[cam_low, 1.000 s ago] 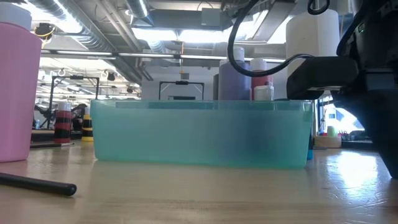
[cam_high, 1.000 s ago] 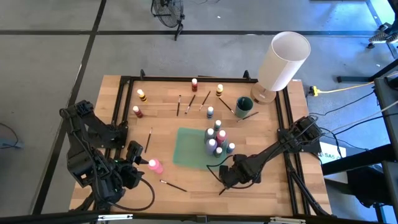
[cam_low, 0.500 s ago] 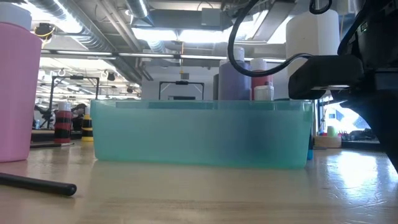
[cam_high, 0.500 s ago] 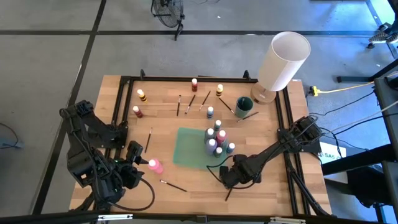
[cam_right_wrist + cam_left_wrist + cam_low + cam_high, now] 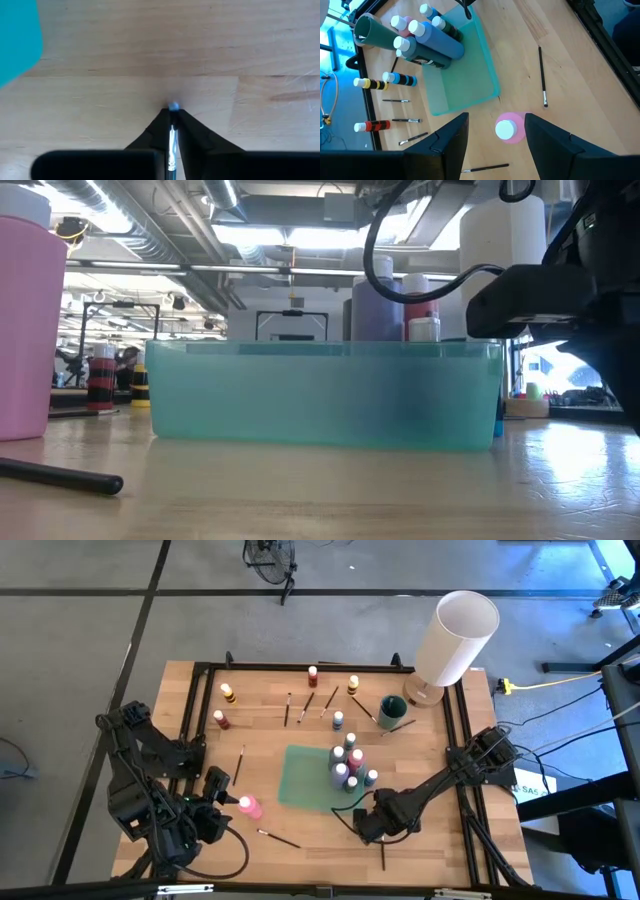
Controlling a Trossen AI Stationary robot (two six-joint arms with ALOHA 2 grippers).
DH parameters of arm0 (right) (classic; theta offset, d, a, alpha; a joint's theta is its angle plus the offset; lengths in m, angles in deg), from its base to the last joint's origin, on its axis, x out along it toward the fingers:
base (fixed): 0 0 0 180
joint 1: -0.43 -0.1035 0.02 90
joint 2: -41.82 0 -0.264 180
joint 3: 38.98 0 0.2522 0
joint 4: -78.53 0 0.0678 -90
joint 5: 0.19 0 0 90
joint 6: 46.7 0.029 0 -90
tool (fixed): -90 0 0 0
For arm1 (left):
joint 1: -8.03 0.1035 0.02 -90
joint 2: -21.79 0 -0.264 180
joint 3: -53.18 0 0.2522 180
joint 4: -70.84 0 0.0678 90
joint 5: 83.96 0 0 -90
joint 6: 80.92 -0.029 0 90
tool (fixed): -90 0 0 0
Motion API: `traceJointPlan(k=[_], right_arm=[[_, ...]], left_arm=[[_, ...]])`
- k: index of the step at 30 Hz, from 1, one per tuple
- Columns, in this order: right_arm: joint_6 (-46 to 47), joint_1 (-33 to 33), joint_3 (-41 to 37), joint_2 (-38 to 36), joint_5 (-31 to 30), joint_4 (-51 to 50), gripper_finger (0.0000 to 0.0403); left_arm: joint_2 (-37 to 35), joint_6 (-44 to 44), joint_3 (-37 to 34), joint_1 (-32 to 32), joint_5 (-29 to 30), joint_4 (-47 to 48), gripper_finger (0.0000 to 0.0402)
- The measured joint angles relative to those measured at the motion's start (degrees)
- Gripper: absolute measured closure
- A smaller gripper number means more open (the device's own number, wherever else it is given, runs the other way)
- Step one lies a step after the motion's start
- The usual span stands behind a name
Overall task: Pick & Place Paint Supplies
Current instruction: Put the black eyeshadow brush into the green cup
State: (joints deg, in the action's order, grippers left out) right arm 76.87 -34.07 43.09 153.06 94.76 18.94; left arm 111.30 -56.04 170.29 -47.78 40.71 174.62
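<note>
While several bottles (image 5: 347,766) already stand grouped at one end of the teal tray (image 5: 305,780), most of the job looks undone: a pink bottle (image 5: 249,806) stands just beside the tray, five more bottles and a row of brushes lie well beyond its far edge near a green cup (image 5: 391,711), and two loose brushes lie off its left side. The left gripper (image 5: 492,131) hovers over the pink bottle, jaws apart and empty. The right gripper (image 5: 173,120), near the tray's front corner, has pinched its jaws on a thin brush (image 5: 381,854). The wooden table (image 5: 440,850) sits in a workshop with grey flooring.
</note>
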Motion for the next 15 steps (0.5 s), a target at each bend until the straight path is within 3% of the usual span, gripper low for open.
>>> traceJointPlan(k=[15], right_arm=[[-8.5, -0.2, 0.1, 0.0, -1.2, -0.1, 0.0395]], left_arm=[[0.0, 0.0, 0.0, 0.0, 0.0, 0.0, 0.0212]])
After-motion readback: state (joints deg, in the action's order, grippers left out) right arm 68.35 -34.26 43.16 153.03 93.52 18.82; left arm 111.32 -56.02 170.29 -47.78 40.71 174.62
